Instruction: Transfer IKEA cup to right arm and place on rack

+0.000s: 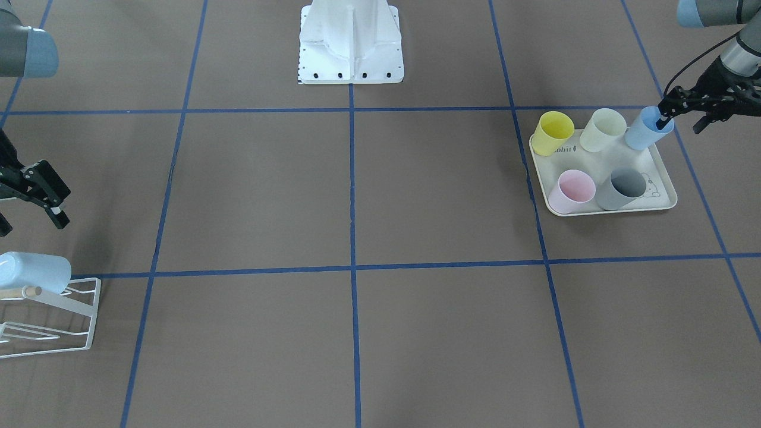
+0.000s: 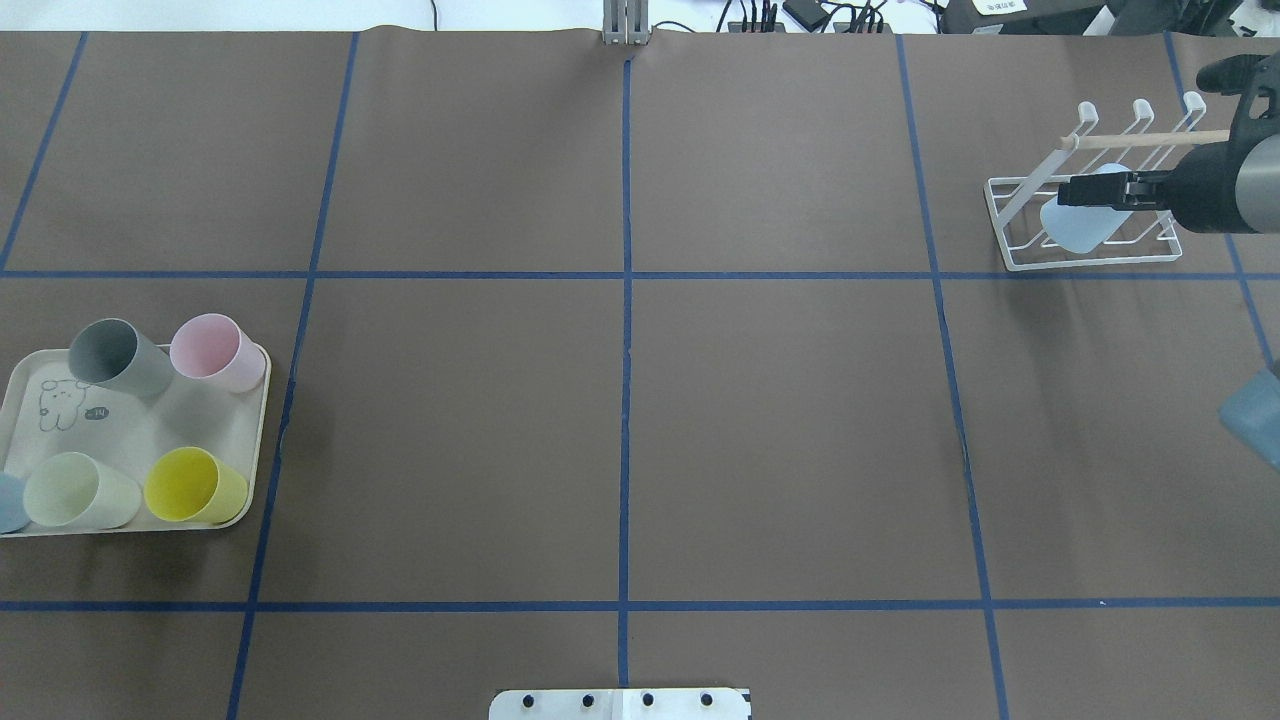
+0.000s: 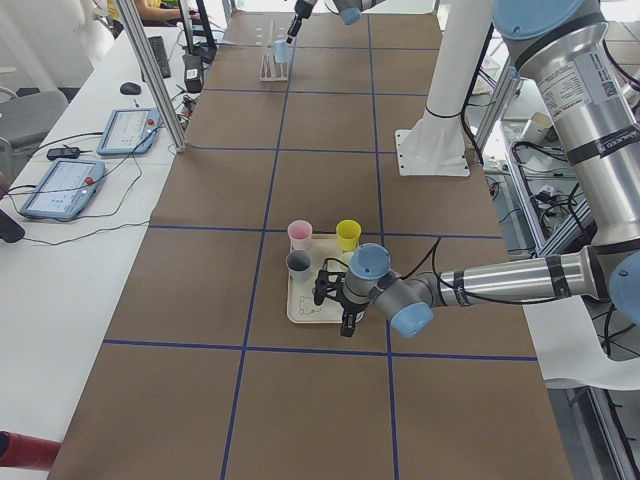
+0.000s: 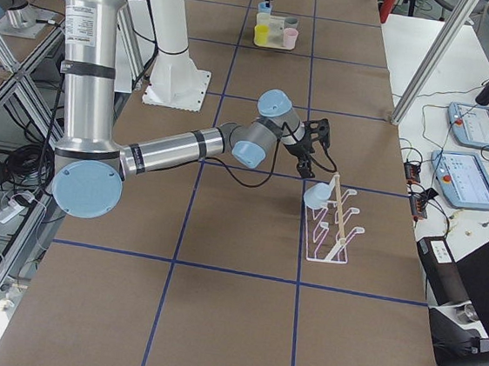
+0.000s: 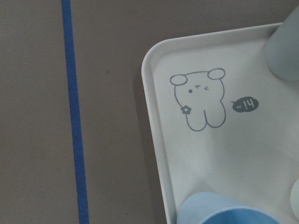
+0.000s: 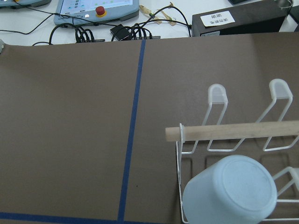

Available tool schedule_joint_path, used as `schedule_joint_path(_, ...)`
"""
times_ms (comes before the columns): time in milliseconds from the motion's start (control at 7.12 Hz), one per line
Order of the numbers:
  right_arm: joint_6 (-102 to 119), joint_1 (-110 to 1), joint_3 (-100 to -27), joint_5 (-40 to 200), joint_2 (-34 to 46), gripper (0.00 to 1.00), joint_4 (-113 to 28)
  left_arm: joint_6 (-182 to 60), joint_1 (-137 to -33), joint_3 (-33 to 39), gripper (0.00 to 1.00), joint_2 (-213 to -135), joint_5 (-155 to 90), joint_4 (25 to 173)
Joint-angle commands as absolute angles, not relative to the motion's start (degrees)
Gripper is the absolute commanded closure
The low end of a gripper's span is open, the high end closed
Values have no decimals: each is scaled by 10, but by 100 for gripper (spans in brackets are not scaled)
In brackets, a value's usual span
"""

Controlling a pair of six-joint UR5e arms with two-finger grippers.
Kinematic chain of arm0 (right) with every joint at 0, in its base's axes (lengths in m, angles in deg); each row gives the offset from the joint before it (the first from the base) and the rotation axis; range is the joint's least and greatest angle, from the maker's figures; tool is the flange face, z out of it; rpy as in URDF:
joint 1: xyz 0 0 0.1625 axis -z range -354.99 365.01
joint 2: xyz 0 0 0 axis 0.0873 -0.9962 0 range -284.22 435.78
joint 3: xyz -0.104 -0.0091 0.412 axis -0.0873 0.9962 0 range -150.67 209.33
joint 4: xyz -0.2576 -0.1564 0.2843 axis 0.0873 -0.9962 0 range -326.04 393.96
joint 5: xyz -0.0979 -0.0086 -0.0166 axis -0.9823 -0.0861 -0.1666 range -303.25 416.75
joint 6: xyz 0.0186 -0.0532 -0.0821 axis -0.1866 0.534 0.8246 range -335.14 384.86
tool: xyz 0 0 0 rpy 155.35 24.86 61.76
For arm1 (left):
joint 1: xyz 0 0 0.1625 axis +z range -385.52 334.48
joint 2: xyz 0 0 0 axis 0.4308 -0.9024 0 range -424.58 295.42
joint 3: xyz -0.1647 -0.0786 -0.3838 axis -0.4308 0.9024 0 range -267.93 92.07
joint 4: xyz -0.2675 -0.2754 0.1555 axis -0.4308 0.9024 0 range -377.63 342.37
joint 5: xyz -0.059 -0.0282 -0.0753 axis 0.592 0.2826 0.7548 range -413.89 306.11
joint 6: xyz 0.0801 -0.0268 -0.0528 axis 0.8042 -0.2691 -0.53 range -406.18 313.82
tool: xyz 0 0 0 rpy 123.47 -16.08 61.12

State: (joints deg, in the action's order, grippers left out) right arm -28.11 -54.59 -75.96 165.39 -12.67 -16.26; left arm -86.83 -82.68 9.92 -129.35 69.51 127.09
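A pale blue cup point(image 1: 32, 272) rested bottom-up on the white wire rack point(image 1: 77, 309), with the right gripper point(image 1: 31, 221) just beyond it, jaws spread wide and empty. Farther off, the left gripper point(image 1: 669, 116) had one finger inside the blue cup point(image 1: 645, 132) at a corner of the tray point(image 1: 600, 212); it was not yet clamped on the cup.

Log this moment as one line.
left claw: open, straddling blue cup rim on tray | right claw: open, beside rack | pale blue cup: resting on rack
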Motion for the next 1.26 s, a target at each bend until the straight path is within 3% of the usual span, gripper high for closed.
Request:
schedule_joint_path(0,-281,-545,-760,1654,-127,1,-162,-875,-813,96,41,-1294,696,1271)
schedule_joint_path(140,-281,-545,-760,1654,-127,1,-162,-875,-812,94,75,-1294,697,1269)
schedule_joint_path(281,-281,-545,-760,1654,-126,1,-162,-875,-812,95,100,-1294,702,1270)
schedule_joint_path(702,-281,-545,-757,1651,-121,1,-163,-869,-834,140,100,-1287,758,1267)
schedule_joint_path(982,-281,-540,-755,1650,-121,1,-164,-818,-988,141,100,-1288,777,1234)
schedule_joint_path(1123,-281,-536,-754,1649,-119,1,-164,-823,-994,152,100,-1341,797,1133)
